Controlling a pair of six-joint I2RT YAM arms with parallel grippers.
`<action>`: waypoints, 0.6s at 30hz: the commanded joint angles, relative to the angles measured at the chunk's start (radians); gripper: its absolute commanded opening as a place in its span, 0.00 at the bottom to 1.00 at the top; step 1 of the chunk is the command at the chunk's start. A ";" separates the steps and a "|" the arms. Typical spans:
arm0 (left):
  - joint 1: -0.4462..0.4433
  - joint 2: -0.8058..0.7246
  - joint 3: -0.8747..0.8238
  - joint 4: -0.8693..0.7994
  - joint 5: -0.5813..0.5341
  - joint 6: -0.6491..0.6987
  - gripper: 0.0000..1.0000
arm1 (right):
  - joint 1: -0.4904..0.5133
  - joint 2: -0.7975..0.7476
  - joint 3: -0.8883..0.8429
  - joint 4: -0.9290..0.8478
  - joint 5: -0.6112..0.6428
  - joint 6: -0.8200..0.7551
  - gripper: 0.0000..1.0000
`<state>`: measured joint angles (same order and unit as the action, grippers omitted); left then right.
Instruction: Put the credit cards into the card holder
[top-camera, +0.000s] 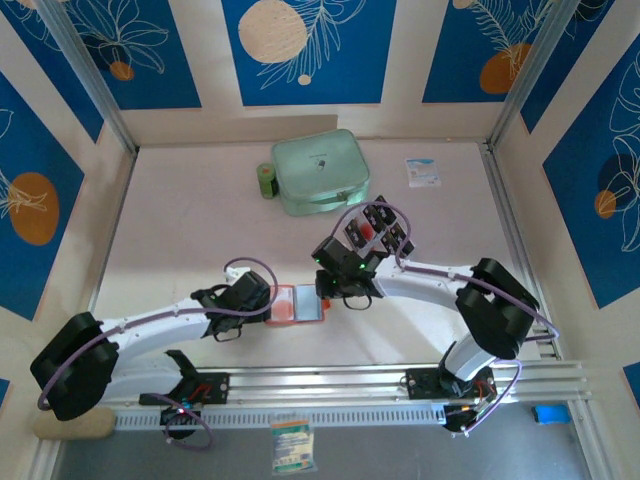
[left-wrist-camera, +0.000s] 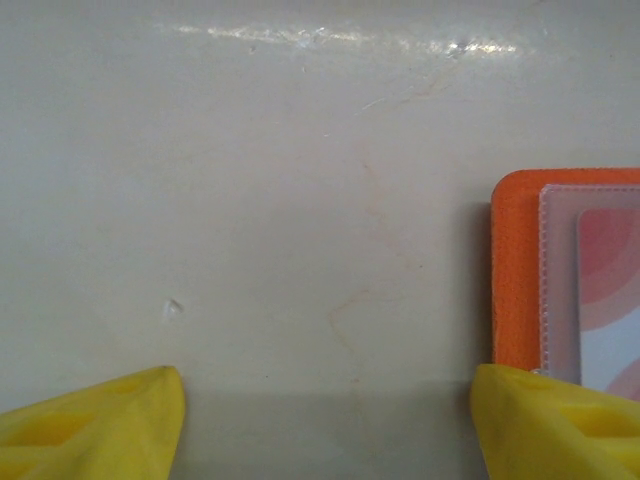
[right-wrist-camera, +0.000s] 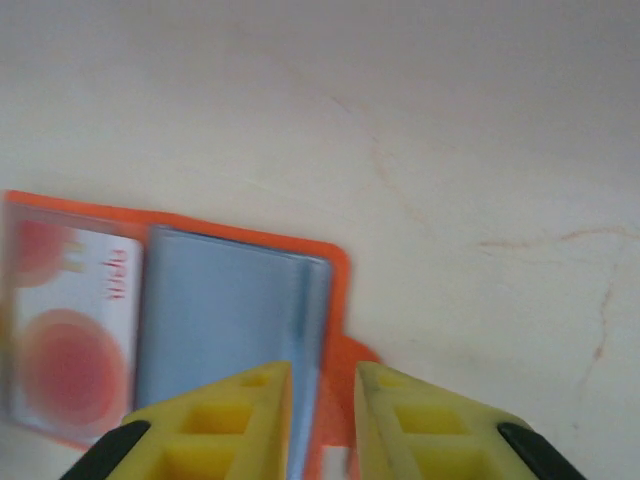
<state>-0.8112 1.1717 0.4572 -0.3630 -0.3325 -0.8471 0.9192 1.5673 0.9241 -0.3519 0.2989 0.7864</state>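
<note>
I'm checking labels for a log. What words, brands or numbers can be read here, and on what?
No text reads clearly.
White-and-pink card in the card holder: red writing along one edge, too blurred to read.
White-and-blue packet: print too small.
Mint-green case: small dark mark, too small.
Green-and-white packet at the near edge: print too small.

Orange card holder (top-camera: 297, 303) lies open near the table's near edge; black-and-red credit cards (top-camera: 385, 225) sit farther back, mid-table.
</note>
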 joint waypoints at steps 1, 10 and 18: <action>0.011 -0.001 0.005 0.009 0.012 0.022 0.75 | 0.020 -0.021 0.044 0.014 -0.042 -0.016 0.20; 0.010 0.002 0.002 0.011 0.011 0.025 0.75 | 0.030 0.070 0.040 0.181 -0.196 0.009 0.00; 0.012 -0.001 -0.002 0.011 0.010 0.026 0.75 | 0.057 0.156 0.060 0.232 -0.239 0.028 0.00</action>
<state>-0.8112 1.1721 0.4572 -0.3550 -0.3298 -0.8318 0.9619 1.7065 0.9550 -0.1490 0.1040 0.8005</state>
